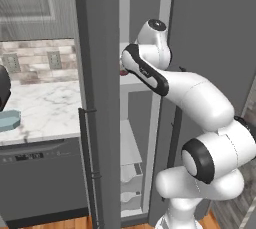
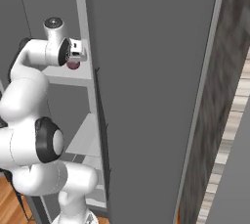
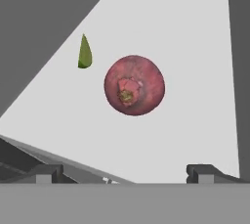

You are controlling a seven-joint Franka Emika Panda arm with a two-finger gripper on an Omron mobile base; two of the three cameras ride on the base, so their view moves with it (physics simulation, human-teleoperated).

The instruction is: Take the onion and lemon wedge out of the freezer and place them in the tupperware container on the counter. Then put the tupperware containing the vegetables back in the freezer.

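Two dark fingertips of the robot's two-finger gripper [image 3: 124, 173] rise at the bottom of the hand view, spread wide and holding nothing, as the white Franka arm [image 1: 200, 98] reaches into the tall dark grey freezer [image 1: 100, 73] through its open narrow door. Ahead of them on a white inner shelf [image 3: 195, 47] sits the small round red-purple onion [image 3: 134, 85], stem end facing the camera, roughly centred between the fingers but not yet between them. A tiny yellow-green lemon wedge [image 3: 84, 52] lies near the onion, to its upper left in the hand view and apart from it.

From the left base view, the shallow pale teal tupperware container [image 1: 9, 120] waits on the white marble counter [image 1: 45, 108], well apart from the freezer, with the open door standing between.

The likely risk is the smooth, round onion rolling away if one finger touches first, or knocking the wedge deeper along the shelf. The forearm also passes close to the door edge, so a wide swing on withdrawal could strike it.
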